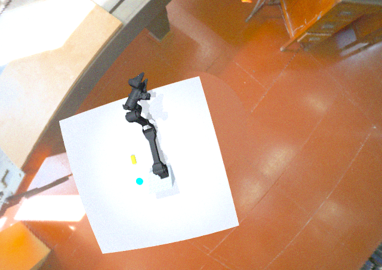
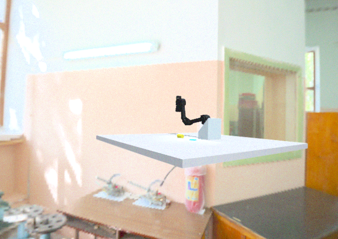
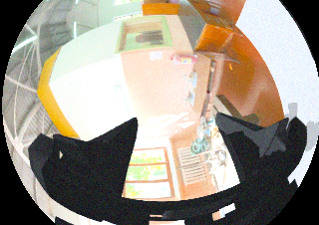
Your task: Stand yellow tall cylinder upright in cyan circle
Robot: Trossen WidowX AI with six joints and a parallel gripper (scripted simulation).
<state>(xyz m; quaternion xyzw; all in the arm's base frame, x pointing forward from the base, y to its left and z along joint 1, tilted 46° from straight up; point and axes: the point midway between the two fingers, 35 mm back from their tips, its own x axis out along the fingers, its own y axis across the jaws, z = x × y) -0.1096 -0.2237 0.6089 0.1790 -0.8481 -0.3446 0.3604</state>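
Note:
The yellow cylinder (image 1: 133, 159) (image 2: 180, 136) lies on its side on the white table. The flat cyan circle (image 1: 139, 181) (image 2: 192, 139) is a short way from it, apart from it and with nothing on it. My gripper (image 1: 144, 77) (image 3: 178, 119) is open and empty. It is raised high above the table, near the top edge in the top view, well away from the cylinder and the circle. In the wrist view both black fingers stand wide apart with only the room between them; neither the cylinder nor the circle shows there.
A pale block (image 1: 160, 185) (image 2: 214, 128) under the arm's base stands on the white table (image 1: 191, 211) (image 2: 232, 147), beside the cyan circle. The arm extends from it toward the table's top edge in the top view. The room's furniture lies beyond the table edges.

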